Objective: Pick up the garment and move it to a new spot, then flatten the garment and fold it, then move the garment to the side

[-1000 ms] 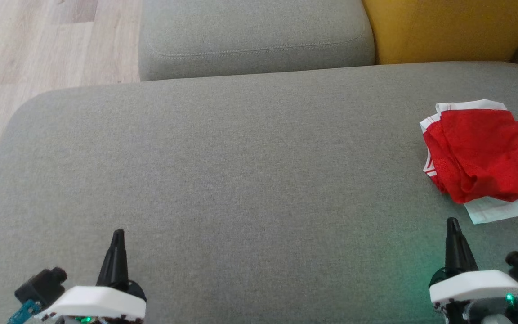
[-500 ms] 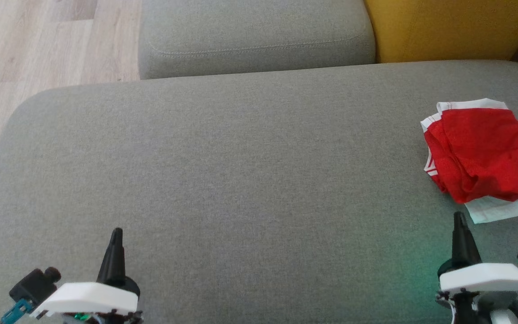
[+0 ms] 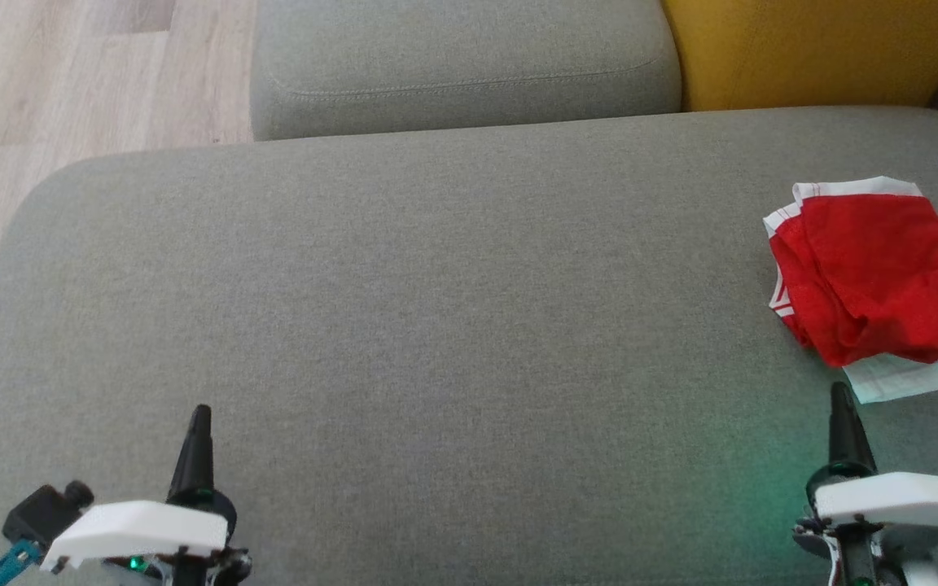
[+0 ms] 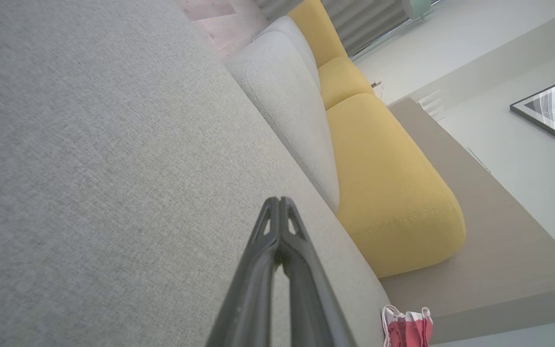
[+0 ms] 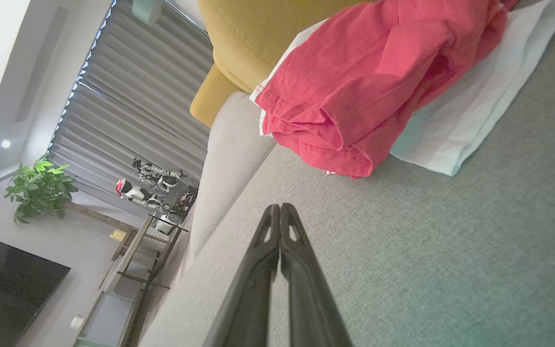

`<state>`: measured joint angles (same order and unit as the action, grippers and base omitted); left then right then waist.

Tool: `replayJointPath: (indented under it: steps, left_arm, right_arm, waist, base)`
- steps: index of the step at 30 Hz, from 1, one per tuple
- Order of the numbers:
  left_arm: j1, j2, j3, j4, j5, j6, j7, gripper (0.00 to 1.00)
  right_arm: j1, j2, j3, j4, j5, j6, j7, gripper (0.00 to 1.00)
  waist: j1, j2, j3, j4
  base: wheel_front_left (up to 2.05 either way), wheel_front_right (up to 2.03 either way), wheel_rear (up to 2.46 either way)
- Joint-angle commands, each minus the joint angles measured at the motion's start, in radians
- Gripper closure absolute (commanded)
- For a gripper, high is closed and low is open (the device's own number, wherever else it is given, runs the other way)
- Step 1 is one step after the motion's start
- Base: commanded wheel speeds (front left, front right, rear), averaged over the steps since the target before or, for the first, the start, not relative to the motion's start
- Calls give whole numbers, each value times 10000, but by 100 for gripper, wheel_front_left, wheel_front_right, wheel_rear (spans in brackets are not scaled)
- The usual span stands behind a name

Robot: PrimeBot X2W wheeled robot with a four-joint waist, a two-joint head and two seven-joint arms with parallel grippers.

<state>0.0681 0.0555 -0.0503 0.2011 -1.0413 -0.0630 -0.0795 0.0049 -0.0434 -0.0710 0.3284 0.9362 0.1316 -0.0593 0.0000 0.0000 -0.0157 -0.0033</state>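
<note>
Jaws of left gripper (image 3: 200, 411) and right gripper (image 3: 841, 391) are pressed together, empty, since the garment (image 3: 876, 277) is left lying free nearby.

Red garment (image 3: 876, 277) with white trim, bunched, at the cushion's far right

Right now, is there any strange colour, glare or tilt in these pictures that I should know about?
Head view: a green glow tints the seat cushion beside the right hand. Right wrist view: the upper left corner is washed out white; the red garment is sharp. Left wrist view: the room is tilted, evenly lit.
</note>
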Motion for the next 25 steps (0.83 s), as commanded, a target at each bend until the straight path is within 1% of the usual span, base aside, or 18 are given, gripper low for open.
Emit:
replayJointPath:
  steps: [1, 25]
  left_arm:
    - [-666, 141, 291, -248, -248, -126, 75, 100]
    - [-1101, 150, 719, 28, -2557, -350, 731, 100]
  right_arm:
    - [-611, -41, 57, -410, 307, -5, 105, 100]
    - [-822, -52, -141, -583, 2918, -7, 765, 100]
  waist:
    - [0, 0, 4, 1]
    - [0, 0, 79, 14]
  base:
    - [0, 0, 0]
    - [0, 0, 0]
